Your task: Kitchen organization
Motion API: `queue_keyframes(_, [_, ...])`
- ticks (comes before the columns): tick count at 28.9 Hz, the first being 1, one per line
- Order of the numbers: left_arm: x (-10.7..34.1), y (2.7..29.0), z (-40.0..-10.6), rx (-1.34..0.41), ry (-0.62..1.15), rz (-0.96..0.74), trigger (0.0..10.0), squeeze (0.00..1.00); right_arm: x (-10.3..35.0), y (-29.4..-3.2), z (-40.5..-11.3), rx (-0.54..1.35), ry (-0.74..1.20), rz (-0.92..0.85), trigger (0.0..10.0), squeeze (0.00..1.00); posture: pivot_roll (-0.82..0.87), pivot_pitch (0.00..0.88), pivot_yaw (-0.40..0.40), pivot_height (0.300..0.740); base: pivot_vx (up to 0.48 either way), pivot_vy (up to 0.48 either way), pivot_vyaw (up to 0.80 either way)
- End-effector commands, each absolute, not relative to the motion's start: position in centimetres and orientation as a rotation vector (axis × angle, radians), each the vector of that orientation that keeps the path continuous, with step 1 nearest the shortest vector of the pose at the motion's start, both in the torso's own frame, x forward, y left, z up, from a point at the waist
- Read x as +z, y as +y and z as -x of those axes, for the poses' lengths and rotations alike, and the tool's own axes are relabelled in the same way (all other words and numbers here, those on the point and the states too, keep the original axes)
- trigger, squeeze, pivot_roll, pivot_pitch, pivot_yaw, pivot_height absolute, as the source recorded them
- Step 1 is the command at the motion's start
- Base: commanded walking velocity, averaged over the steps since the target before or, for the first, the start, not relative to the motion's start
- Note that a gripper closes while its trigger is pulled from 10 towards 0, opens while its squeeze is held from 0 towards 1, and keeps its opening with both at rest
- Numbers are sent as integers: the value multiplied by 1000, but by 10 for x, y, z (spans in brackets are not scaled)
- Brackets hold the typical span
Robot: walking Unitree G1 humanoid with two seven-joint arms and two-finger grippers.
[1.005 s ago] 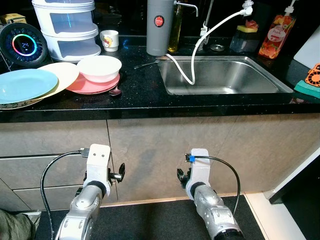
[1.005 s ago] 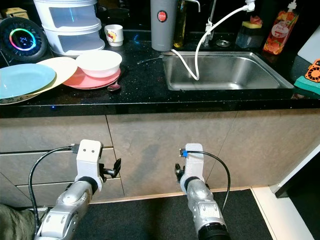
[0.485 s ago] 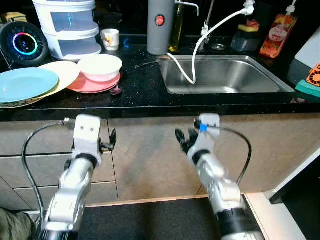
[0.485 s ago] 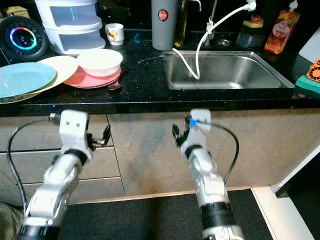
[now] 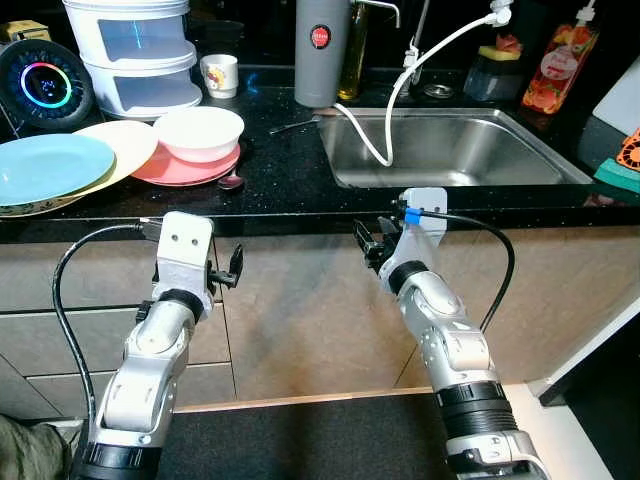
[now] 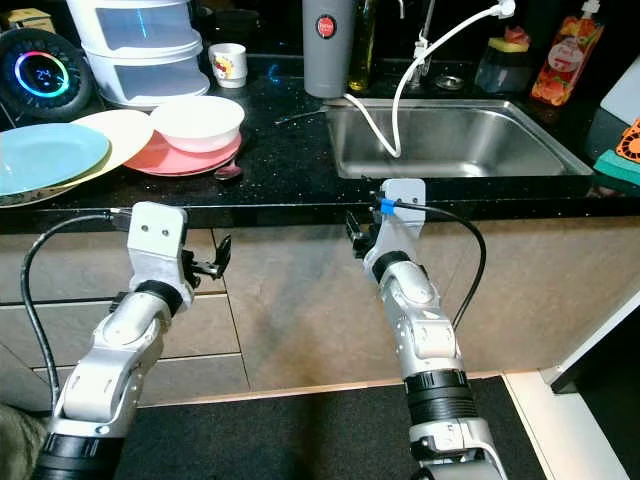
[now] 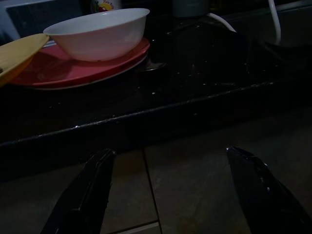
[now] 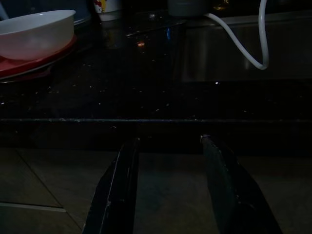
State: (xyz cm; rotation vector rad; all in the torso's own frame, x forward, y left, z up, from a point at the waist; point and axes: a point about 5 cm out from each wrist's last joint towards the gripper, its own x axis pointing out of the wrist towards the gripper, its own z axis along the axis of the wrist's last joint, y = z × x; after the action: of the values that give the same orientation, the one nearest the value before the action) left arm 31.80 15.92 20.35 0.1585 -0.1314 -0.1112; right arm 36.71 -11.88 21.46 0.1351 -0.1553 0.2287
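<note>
A white bowl (image 5: 198, 133) sits on a pink plate (image 5: 188, 166) on the black counter (image 5: 280, 180), beside a cream plate (image 5: 128, 148) and a blue plate (image 5: 48, 168). A spoon (image 5: 230, 182) lies by the pink plate. Both arms are raised in front of the cabinet doors, just under the counter edge. My left gripper (image 5: 233, 272) is open and empty, below the bowl (image 7: 97, 34). My right gripper (image 5: 367, 243) is open and empty, below the left end of the steel sink (image 5: 520, 172). The right wrist view looks across the counter edge (image 8: 161, 120).
At the back stand stacked white containers (image 5: 130, 55), a small cup (image 5: 219, 78), a grey flask (image 5: 320, 50) and a round lit device (image 5: 45, 85). A white hose (image 5: 372, 150) hangs into the sink. A soap bottle (image 5: 556, 70) stands at the back right. Drawers (image 5: 60, 330) sit at left.
Both arms have risen from lower in front of the cabinet to just under the counter edge. Both grippers stay open and empty. The dishes have not moved.
</note>
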Motion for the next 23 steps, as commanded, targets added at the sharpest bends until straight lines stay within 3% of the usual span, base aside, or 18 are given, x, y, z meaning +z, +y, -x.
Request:
queue_keyframes(1, [205, 160, -318, -118, -127, -157, 10000, 0, 212, -120, -366, 219, -142, -153, 10000, 0, 11, 108, -15, 740, 0, 0, 0])
queue_keyframes(13, [219, 159, -319, -118, -186, -169, 10000, 0, 207, -123, -363, 170, -148, -162, 10000, 0, 14, 109, -8, 740, 0, 0, 0])
queue_keyframes(23, [223, 173, -319, -83, -243, -171, 10000, 0, 202, -146, -361, 49, -173, -130, 10000, 0, 33, 87, 34, 740, 0, 0, 0])
